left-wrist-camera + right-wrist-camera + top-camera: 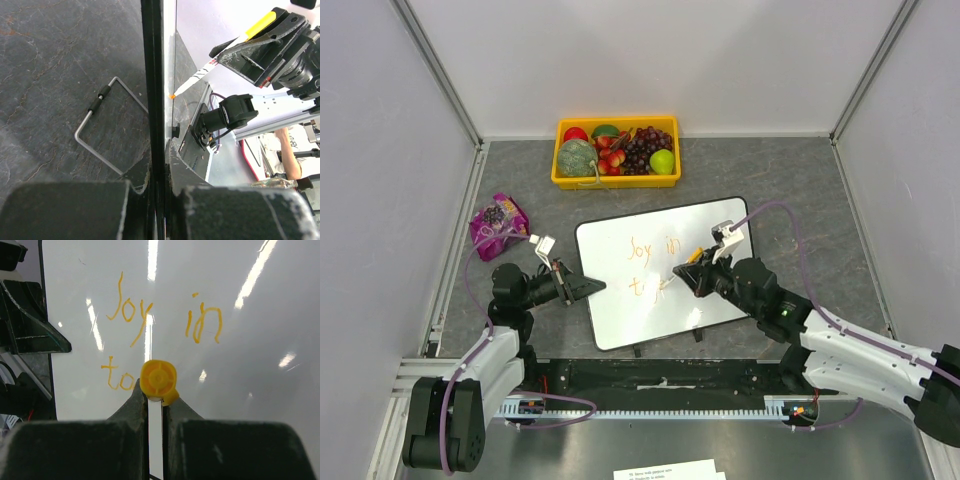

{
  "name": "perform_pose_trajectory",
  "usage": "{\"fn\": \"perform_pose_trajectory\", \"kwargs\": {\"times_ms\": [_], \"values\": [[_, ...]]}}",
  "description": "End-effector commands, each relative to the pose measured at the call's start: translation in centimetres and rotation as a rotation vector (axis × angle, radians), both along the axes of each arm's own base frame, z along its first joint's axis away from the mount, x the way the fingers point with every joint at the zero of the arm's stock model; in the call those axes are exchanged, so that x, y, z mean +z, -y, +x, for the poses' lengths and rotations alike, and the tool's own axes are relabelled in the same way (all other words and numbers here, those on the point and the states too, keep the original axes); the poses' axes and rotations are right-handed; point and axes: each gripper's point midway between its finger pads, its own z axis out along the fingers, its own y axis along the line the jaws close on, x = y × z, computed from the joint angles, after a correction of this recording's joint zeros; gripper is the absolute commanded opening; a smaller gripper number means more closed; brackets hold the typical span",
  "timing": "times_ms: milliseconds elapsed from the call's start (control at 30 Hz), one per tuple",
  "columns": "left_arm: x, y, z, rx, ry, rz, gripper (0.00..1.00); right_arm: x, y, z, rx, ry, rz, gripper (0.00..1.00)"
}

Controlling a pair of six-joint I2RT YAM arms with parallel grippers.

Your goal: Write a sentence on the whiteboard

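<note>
Beyond the whiteboard [615, 315], the yellow tray [616, 121] holds grapes [645, 148], strawberries [613, 160], green apple [663, 161], melon [576, 157].

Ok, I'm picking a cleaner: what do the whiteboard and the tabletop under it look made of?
The whiteboard: glossy white coated panel, perhaps melamine or enamelled steel; light streaks mirror sharply in it. The tabletop: dark grey, matte, with pale stone-like veining; possibly laminate or a mat, hard to tell.
</note>
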Motion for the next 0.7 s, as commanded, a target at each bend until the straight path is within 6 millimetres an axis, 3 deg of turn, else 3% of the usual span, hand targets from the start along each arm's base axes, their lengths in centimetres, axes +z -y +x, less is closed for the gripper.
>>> {"fn": "perform_pose_trajectory", "kwargs": {"times_ms": [0, 367, 667], "values": [[-0.9, -0.1, -0.1, -0.010, 0.076, 0.043, 0.02, -2.7, 1.9, 0.0, -0.054, -0.033, -0.100, 0.00], [-0.9, -0.1, -0.2, -0.011, 0.075, 0.043, 0.02, -0.7, 2.2, 1.0, -0.093, 0.012, -0.093, 0.00], [-0.9, -0.1, -0.1, -0.010, 0.072, 0.043, 0.02, 4.7, 1.2, 0.9, -0.041, 0.110, 0.004, 0.00]]}}
